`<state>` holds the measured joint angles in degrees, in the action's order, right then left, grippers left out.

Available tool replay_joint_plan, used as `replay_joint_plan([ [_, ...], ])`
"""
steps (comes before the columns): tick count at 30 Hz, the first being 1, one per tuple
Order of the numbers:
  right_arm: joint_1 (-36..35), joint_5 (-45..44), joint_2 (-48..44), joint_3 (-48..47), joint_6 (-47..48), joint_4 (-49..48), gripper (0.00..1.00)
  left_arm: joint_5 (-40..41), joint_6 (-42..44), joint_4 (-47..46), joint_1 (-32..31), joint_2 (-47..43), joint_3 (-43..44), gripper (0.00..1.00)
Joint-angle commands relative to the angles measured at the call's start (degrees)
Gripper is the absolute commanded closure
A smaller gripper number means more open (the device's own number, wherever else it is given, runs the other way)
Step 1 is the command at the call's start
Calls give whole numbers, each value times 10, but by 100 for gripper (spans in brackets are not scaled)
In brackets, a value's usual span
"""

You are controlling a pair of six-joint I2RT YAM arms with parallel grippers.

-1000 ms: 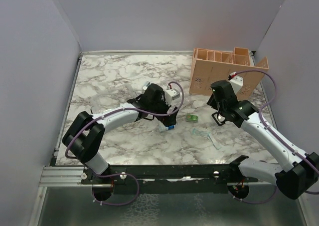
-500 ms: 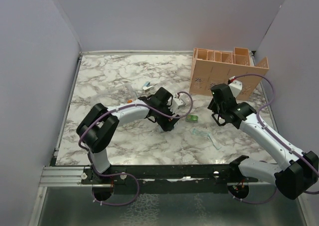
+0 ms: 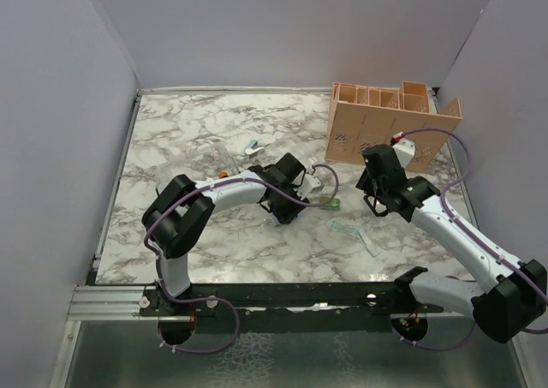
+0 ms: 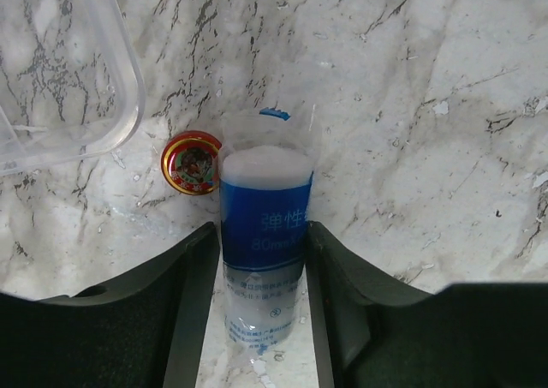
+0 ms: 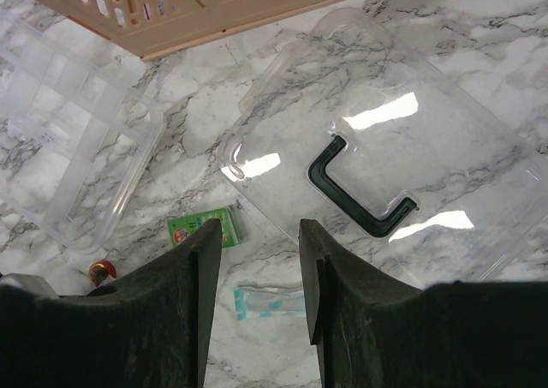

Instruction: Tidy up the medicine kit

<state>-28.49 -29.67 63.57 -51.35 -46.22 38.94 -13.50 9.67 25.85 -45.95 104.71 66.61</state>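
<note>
Left claw [image 4: 261, 307] clamped on blue-white bandage roll [image 4: 264, 251]; red tin [image 4: 192, 162] beside.

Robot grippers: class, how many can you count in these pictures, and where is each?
2. The left gripper straddles the blue-and-white packet mid-table; the right gripper hovers above the clear lid.

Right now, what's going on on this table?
The left hand is closing around a blue-and-white tube lying on the marble table, beside a small red-and-gold tin. The right hand hovers above the kit's clear lid with its black handle; the clear box lies open nearby.
</note>
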Motion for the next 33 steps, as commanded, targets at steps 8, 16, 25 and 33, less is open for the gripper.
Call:
replay_joint_plan([
  [8, 4, 10, -14, 7, 7, -19, 58, 15, 17, 44, -16, 5, 38, 67],
  [16, 4, 36, -19, 6, 21, -26, 58, -45, 18, 78, -16, -24, 58, 72],
  [25, 4, 32, -20, 5, 21, -26, 59, -64, 40, 129, -5, -98, 104, 72],
  [33, 4, 45, -20, 9, 19, -31, 59, -59, 88, 193, 102, -157, 175, 71],
])
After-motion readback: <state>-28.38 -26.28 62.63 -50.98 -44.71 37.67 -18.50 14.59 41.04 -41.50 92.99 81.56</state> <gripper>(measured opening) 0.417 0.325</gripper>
